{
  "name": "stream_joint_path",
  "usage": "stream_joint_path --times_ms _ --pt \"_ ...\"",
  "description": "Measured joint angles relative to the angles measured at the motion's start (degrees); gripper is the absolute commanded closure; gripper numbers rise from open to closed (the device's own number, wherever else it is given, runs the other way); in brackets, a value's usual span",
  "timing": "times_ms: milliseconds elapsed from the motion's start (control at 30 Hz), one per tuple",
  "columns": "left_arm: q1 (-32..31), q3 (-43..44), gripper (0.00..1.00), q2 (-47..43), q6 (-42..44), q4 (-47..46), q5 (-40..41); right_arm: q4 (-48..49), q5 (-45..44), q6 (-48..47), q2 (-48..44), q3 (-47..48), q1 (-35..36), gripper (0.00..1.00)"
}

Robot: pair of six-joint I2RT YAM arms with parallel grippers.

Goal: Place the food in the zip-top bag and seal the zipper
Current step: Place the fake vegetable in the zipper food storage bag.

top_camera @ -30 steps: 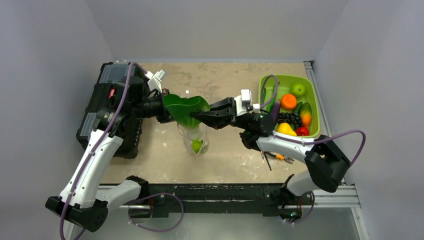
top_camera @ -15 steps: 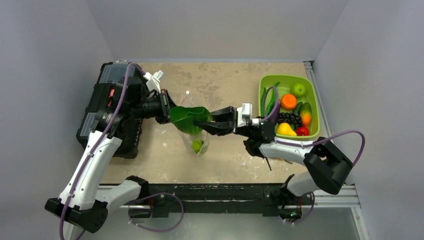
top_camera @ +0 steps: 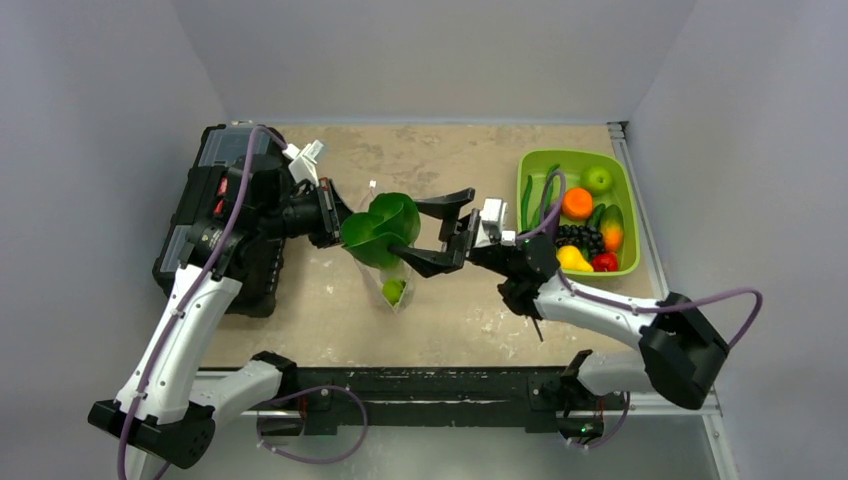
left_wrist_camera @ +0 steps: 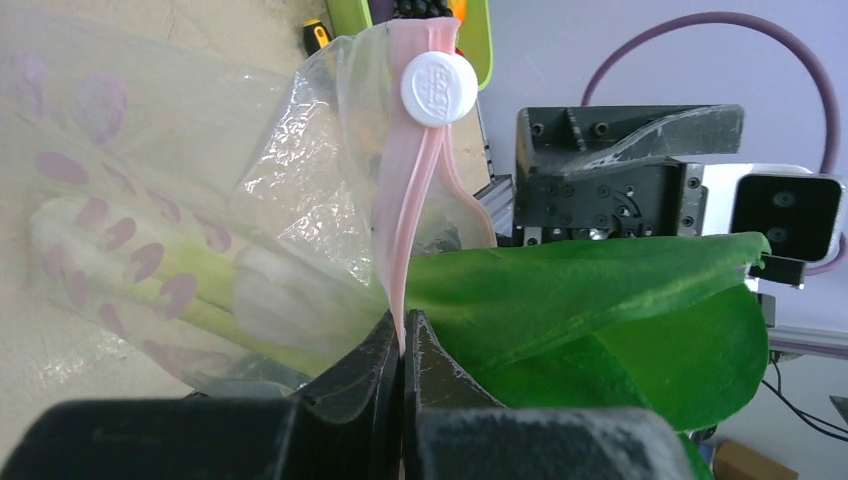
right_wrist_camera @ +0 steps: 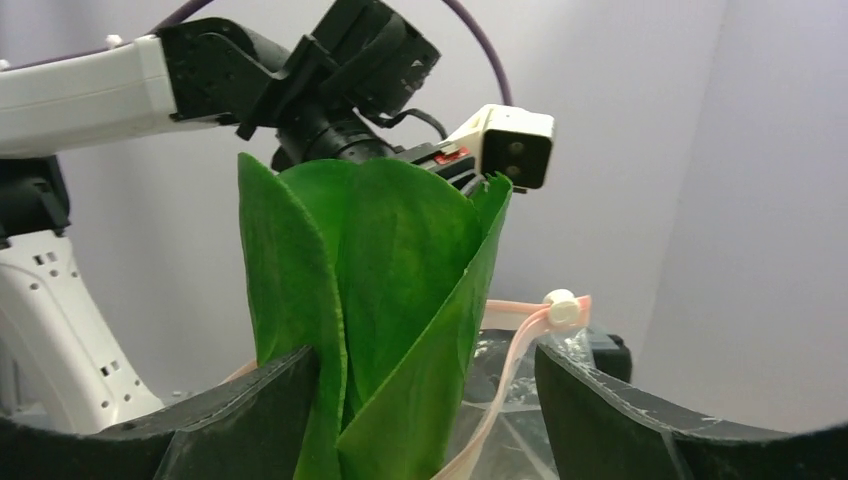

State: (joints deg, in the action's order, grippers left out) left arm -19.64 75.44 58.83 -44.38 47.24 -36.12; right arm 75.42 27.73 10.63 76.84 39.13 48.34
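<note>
- Zip-top bag (top_camera: 392,282) hangs mouth-up over the middle of the desk (top_camera: 450,160). Can't tell if its bottom touches the surface.
- Left jaws, in from 9 o'clock, are clamped tight on the zipper (left_wrist_camera: 408,240) partway along one side of the mouth. The white slider (left_wrist_camera: 437,88) sits further along the strip.
- Right jaws, in from 3 o'clock, are wide apart, one on each side of the leaves, gripping nothing.
- Food (top_camera: 383,225): pale stalk end is down inside the bag, dark leaves stand well above the mouth. Can't tell if both pieces are in.
- Risk: leaves lie across the strip, so the zipper likely won't close until they're pushed down.
- Risk: the bag is held at one point only, so a downward shove could pull the strip free or swing the bag.
- Risk: the right jaws could catch bag film along with the leaf as they close.
- Green bin (top_camera: 575,154) at 2 o'clock and toolbox (top_camera: 178,250) at 9 o'clock are well apart from this.
</note>
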Motion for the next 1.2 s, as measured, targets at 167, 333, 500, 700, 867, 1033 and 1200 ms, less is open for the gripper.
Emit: stream_joint_path --times_ms 167,333,500,700,867,1033,1200 --pt "0.00 0.00 1.00 0.04 0.02 0.24 0.55 -13.62 -1.62 -3.58 -8.09 0.07 -0.02 0.14" --pt "0.00 0.00 1.00 0.13 0.00 0.22 0.52 -22.84 0.63 -5.38 -11.54 1.27 -0.02 0.01" --pt "0.00 -0.02 1.00 0.15 -0.02 -0.20 0.48 -28.48 4.74 -6.45 -10.34 4.09 0.17 0.01" --pt "0.00 -0.09 1.00 0.33 0.02 -0.94 0.55 -30.67 4.96 -7.43 -5.81 8.20 1.77 0.25" --pt "0.02 -0.09 1.00 1.79 0.46 -0.81 0.76 -32.17 4.79 -10.78 -3.50 9.64 2.95 1.00" --pt "0.11 -0.09 1.00 2.08 0.66 -0.87 1.27 -33.68 3.85 -13.33 -3.98 9.25 3.04 1.00" --pt "0.07 -0.09 1.00 2.05 0.66 -0.87 1.33 -27.04 -0.33 -13.62 -8.41 1.36 3.04 1.00"
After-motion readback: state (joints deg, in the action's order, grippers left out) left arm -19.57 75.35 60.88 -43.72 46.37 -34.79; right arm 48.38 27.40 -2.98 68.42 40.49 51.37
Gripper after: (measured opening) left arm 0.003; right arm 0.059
